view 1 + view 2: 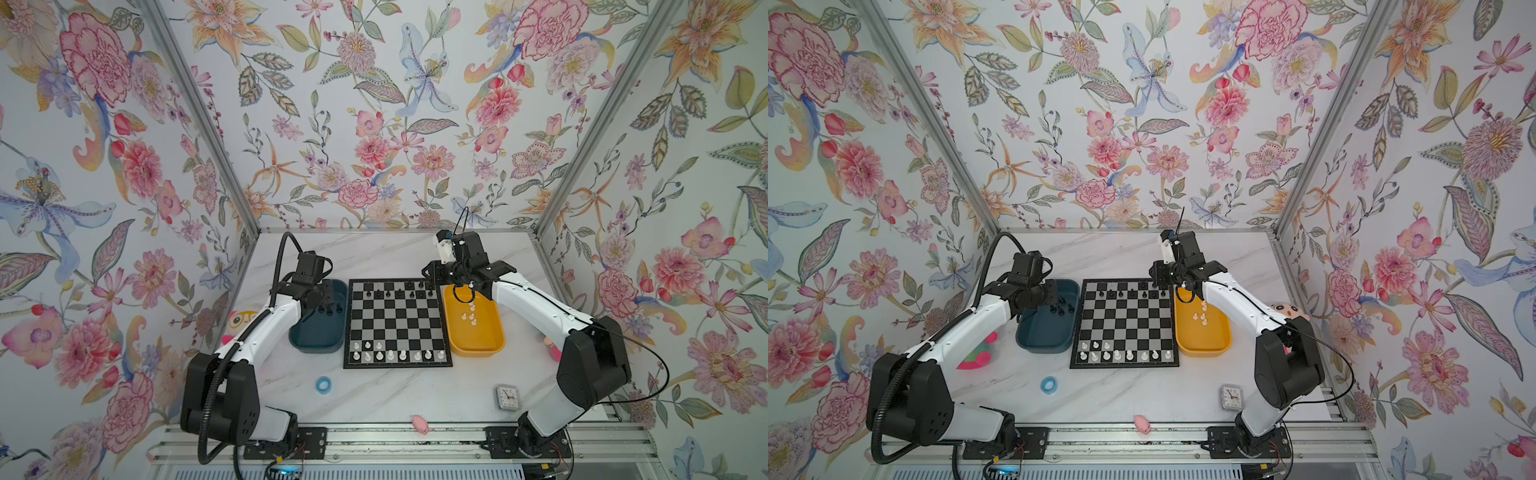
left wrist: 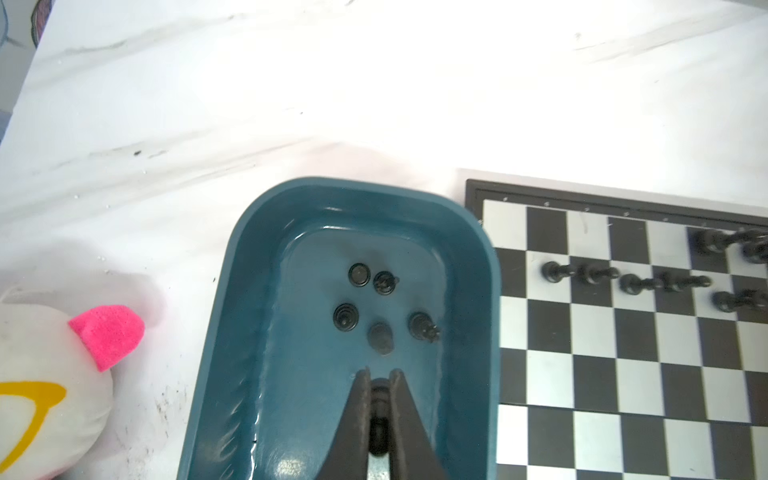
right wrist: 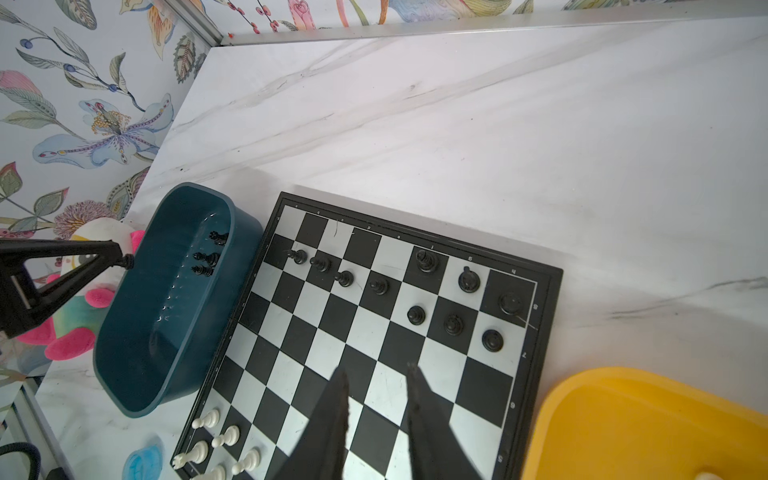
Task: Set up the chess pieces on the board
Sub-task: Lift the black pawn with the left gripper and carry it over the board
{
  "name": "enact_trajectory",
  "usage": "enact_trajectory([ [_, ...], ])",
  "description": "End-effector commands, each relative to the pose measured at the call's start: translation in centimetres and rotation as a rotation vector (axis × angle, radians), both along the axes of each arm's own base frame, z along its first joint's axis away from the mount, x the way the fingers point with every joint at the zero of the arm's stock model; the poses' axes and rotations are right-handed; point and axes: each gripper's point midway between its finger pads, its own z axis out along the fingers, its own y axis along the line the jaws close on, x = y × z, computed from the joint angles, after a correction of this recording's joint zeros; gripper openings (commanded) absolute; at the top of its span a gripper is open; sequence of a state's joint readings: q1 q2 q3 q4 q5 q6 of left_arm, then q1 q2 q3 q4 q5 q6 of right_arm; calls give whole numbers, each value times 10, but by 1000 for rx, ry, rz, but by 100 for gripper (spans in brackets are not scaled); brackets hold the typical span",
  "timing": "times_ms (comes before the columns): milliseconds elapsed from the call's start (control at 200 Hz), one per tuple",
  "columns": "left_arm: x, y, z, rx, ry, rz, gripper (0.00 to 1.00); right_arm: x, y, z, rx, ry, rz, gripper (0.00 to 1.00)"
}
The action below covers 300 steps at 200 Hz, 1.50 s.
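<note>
— Fingers (image 2: 357, 403) on my left gripper (image 2: 379, 374), what have they got?
— Pinched on a black chess piece (image 2: 379, 397) over the teal bin (image 2: 249, 291); five more sit inside.
— And the board (image 3: 550, 316)?
— Between the bins. My right gripper (image 3: 376, 372) hangs over its far corner, jaws narrowly apart, empty, near the yellow bin (image 3: 582, 415).

The board (image 1: 397, 328) is centred on the worktop (image 1: 374, 395), flanked closely by the left bin (image 1: 316, 338) and right bin (image 1: 482, 345). Chess pieces (image 1: 390, 355) are ranked along its far and near edges and kept in both bins.
</note>
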<state>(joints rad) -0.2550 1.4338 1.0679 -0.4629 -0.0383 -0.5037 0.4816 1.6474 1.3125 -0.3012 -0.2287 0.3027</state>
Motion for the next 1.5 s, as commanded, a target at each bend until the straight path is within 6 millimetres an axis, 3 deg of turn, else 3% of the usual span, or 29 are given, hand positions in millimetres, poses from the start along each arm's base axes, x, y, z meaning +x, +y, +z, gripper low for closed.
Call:
enact_trajectory([
  [0, 10, -11, 13, 34, -5, -43, 0, -1, -3, 9, 19, -18, -6, 26],
  [180, 29, -37, 23, 24, -21, -114, 0, -3, -6, 7, 18, -13, -11, 26],
  [210, 34, -42, 11, 31, 10, -127, 0, -2, -7, 6, 17, -13, -13, 26],
  [515, 57, -78, -6, 49, 55, -216, 0, -6, -16, 0, 7, -2, -32, 26],
  [1181, 75, -111, -42, 56, 119, -290, 0, -9, -25, -7, 5, 21, -49, 25],
  [1496, 67, -106, -63, 95, 174, -275, 0, -11, -25, -12, 4, 34, -47, 25],
])
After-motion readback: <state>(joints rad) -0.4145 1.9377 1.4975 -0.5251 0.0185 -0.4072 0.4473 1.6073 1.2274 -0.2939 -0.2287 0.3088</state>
